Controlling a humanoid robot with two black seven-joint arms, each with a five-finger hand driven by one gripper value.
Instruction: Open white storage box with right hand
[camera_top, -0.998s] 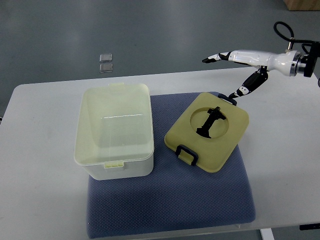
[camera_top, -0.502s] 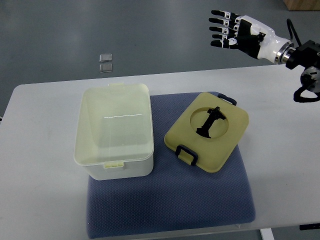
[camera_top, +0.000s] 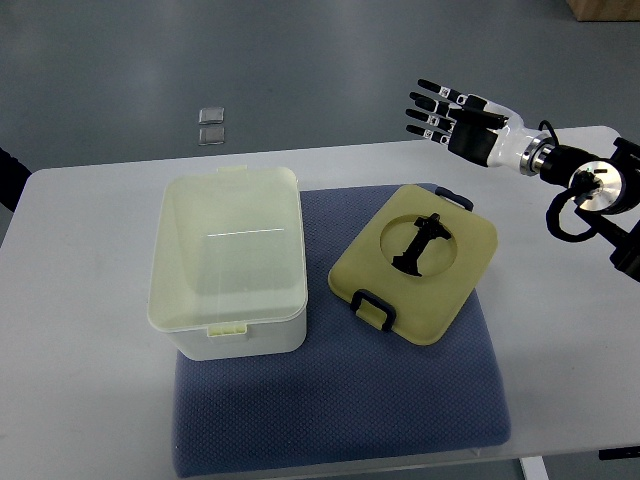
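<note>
The white storage box (camera_top: 228, 262) stands open on the left part of a blue mat (camera_top: 340, 400). Its yellowish lid (camera_top: 415, 262), with a black handle in a round recess and black clips, lies flat on the mat to the right of the box. My right hand (camera_top: 440, 112) is raised above the table's far right edge, beyond the lid, with fingers spread and holding nothing. Its arm (camera_top: 570, 180) comes in from the right. A dark part at the picture's left edge (camera_top: 10, 170) may be the left arm; no left hand shows.
The white table (camera_top: 80, 400) carries the mat. Two small clear squares (camera_top: 211, 125) lie on the grey floor beyond the table. A brown corner (camera_top: 605, 8) shows at the top right.
The right hand rose from beside the lid's far clip, turned palm-on with fingers spread, then drifted slightly left and down. A dark part appeared at the left edge. Box and lid have not moved.
</note>
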